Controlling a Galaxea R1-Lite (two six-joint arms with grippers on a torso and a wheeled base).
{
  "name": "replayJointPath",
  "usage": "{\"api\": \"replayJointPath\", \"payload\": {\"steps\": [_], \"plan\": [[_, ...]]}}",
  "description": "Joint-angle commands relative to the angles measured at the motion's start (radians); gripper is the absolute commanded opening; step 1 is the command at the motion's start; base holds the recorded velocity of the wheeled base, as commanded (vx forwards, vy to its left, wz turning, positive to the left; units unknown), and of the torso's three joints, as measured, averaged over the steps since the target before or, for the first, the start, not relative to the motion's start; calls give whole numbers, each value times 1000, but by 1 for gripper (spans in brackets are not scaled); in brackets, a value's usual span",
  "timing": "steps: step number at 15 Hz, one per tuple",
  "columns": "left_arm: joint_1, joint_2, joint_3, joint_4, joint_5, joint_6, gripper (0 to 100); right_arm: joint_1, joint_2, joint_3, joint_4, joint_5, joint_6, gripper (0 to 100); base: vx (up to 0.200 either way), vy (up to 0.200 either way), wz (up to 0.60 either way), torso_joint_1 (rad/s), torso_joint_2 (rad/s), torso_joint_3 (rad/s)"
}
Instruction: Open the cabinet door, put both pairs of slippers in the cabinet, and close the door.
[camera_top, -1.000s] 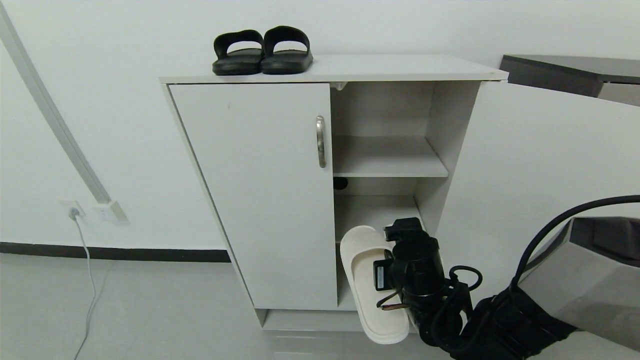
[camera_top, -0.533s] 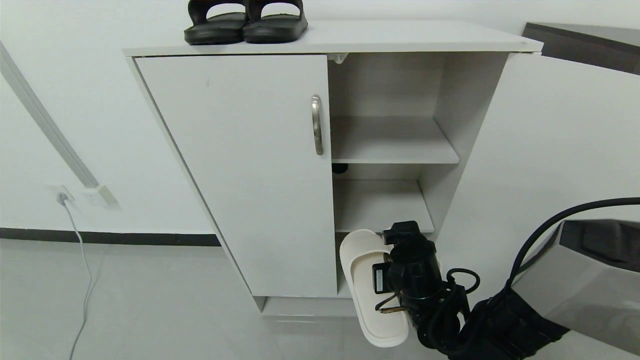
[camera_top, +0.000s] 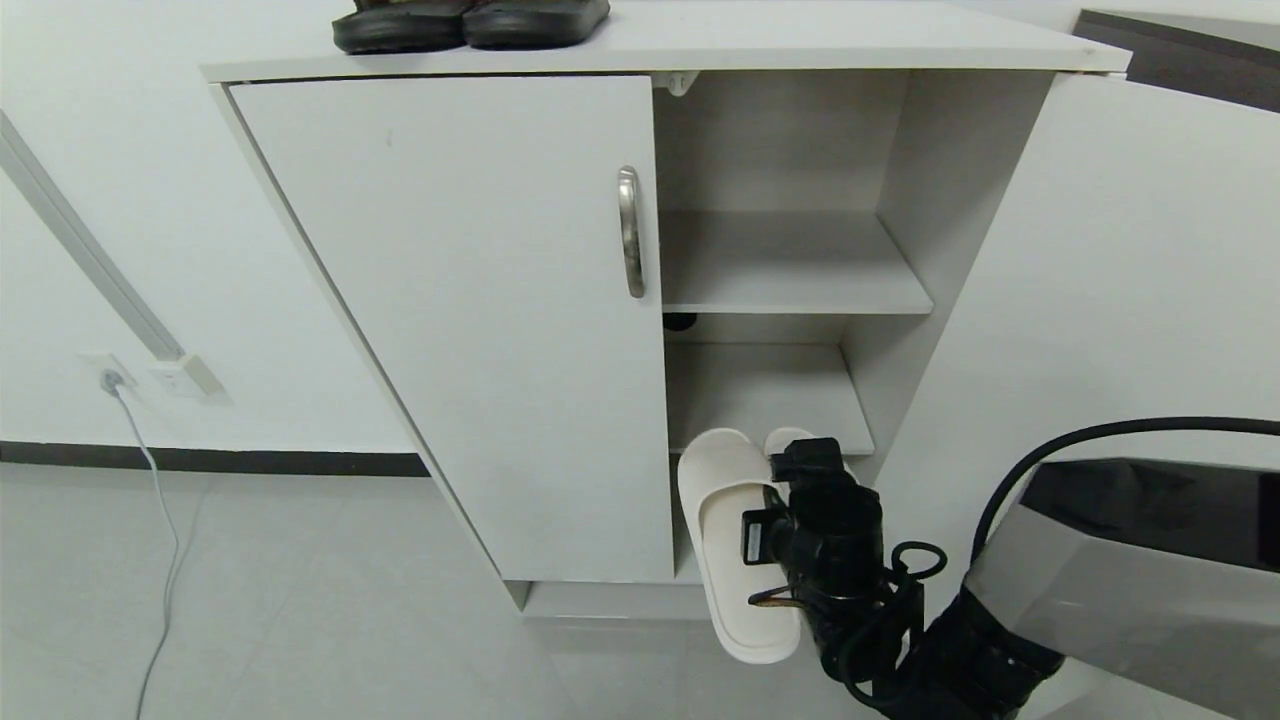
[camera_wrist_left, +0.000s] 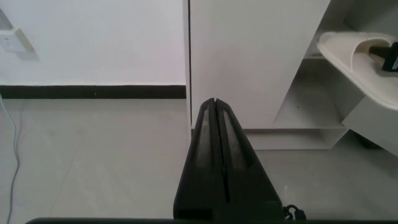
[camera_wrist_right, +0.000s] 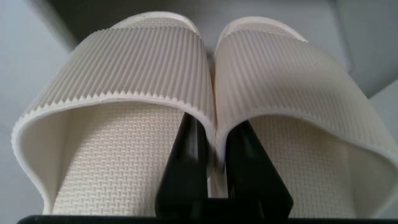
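A: With the right door (camera_top: 1120, 260) swung wide, what is in the cabinet (camera_top: 960, 150)?

B: Two shelves show in the right half, the upper shelf (camera_top: 790, 265) and the lower shelf (camera_top: 760, 395). A small dark round thing (camera_top: 680, 321) sits at the back, just under the upper one. The left door (camera_top: 480, 300) is closed, its handle (camera_top: 629, 232) upright at the inner edge.

A: And the white slippers (camera_top: 735, 560)?

B: Side by side, soles down, held in front of the lowest compartment with toes toward the opening and heels out over the floor (camera_wrist_left: 93, 155). I cannot tell whether the toes have crossed the front edge.

A: What is the claw doing?

B: The right gripper (camera_wrist_right: 214, 134) is clamped on the pair. One finger sits inside each slipper, and the two inner walls are pinched between them.

A: The other arm?

B: The left gripper (camera_wrist_left: 214, 109) hangs low over the floor, facing the closed left door, fingers pressed flat together.

A: And the second pair?

B: The black slippers (camera_top: 470, 20) are on the cabinet top, near its left end, touching each other.
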Motion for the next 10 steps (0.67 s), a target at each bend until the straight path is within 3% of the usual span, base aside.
{"api": "replayJointPath", "payload": {"steps": [1, 10], "plan": [[0, 1, 0, 0, 1, -1, 0, -40, 97, -2, -72, -1, -48, 0, 0, 0, 0, 0, 0, 0], [0, 1, 0, 0, 1, 1, 0, -52, 104, -3, -93, 0, -46, 0, 0, 0, 0, 0, 0, 0]]}}
